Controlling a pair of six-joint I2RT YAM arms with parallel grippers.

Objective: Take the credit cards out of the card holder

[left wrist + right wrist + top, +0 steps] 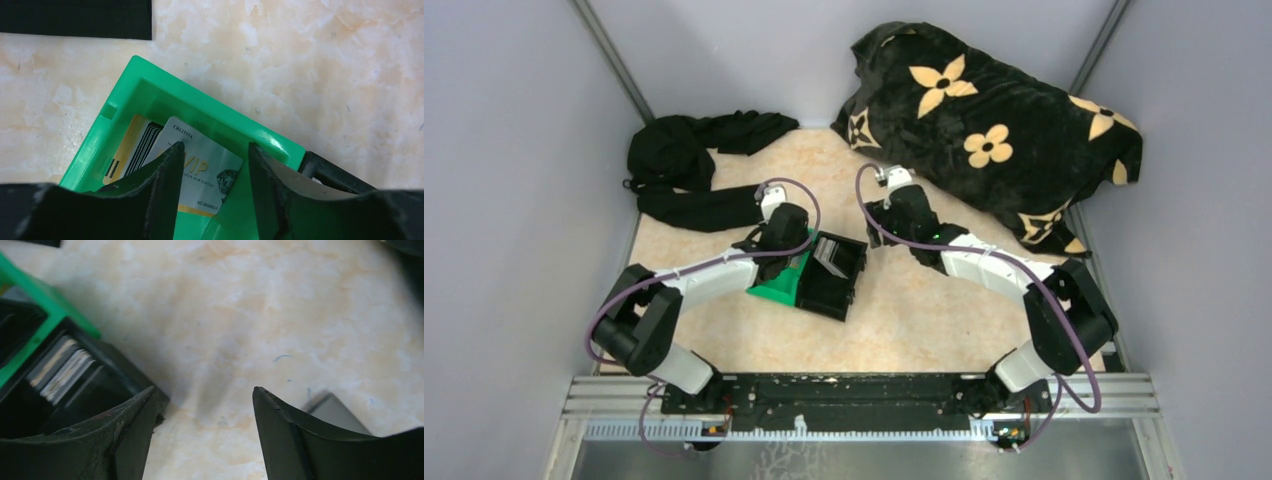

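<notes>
Pale marbled table (924,320), walled in grey. Heaped across its far right corner, a black blanket (994,110) patterned with tan flowers. At far left, a crumpled black garment (694,160). Near the middle, side by side and touching, a green bin (776,285) and a black bin (834,290), the green one on the left.

Poised directly above the green bin: left gripper (215,147), jaws partly parted, nothing clamped between them, fingertips pointing down into the bin but clear of its contents as far as can be told. Off to the right of the black bin, over bare tabletop: right gripper (204,389), jaws spread wide, holding nothing.

Propped inside the black bin: grey-blue card holder (829,255), pale layered edges showing in the right wrist view. Well left of the right jaws, outside their gap.

Flat on the floor of the green bin: credit cards, overlapping. On top, a silver card (210,165), lying right below the left jaws, partly masked by the left finger. Beneath it and further left, a gold card (122,145) with black stripes.

Legible on the silver card: "CHLITINA" at the top, large gold "VIP", a small line ending "NEW CENTURY", then "NO." and digits too fine to read surely.
</notes>
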